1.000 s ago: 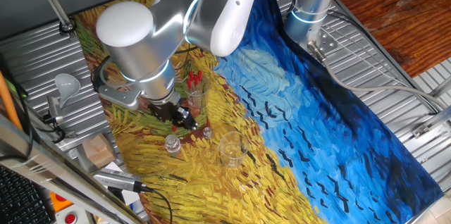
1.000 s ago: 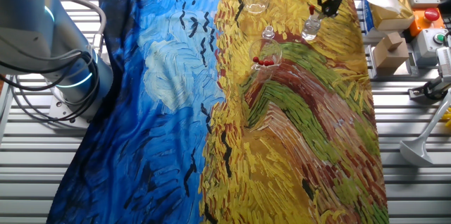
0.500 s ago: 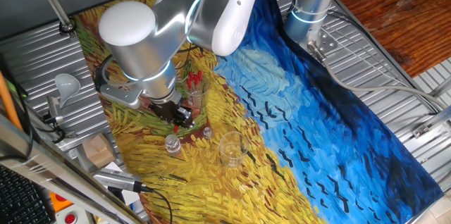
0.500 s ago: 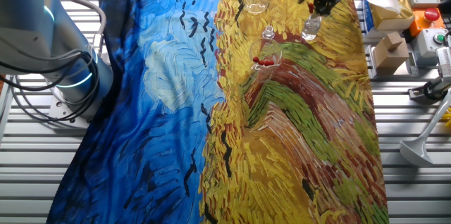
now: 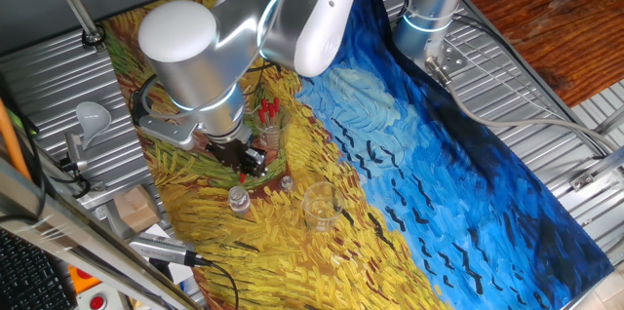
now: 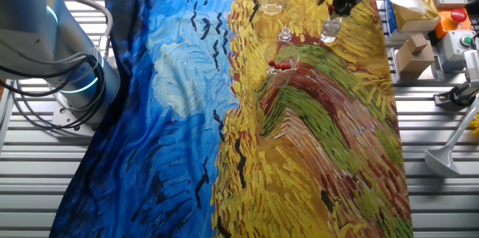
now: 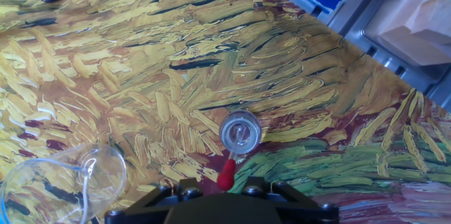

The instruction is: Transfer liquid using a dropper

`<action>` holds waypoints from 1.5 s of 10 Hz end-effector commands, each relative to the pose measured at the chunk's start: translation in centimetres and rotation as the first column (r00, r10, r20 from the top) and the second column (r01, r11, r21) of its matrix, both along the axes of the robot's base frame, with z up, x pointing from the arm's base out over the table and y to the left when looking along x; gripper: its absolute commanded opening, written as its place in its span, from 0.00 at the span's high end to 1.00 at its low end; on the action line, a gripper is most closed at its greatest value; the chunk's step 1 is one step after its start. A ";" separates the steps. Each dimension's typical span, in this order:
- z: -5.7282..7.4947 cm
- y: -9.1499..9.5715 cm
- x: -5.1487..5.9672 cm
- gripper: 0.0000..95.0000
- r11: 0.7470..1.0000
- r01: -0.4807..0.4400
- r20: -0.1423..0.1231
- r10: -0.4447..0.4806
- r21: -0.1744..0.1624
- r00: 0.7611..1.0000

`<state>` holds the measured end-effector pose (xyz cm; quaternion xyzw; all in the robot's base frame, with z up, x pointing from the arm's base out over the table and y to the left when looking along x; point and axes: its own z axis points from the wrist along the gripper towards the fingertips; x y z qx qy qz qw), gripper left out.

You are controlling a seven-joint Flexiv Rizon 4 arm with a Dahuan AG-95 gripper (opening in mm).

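Nothing much has moved since 0.5 s ago. Dropper (image 7: 226,175) is held in the tool (image 7: 224,194), over a small bottle (image 7: 240,133) on the tabletop (image 7: 141,76).

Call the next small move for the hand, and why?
Probably a short descent: the hand holds the dropper by its red bulb, tip aimed at the mouth of the small vial right under it, apparently not yet inside. Lower before squeezing.
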<state>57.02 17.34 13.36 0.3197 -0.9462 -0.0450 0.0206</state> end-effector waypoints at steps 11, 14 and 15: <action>-0.2 0.2 0.2 0.80 1.000 0.004 0.009 -0.004 -0.007 1.000; -0.1 0.2 0.2 0.80 1.000 0.004 0.011 -0.004 -0.006 1.000; -0.1 0.2 0.2 0.80 1.000 0.004 0.011 -0.004 -0.006 1.000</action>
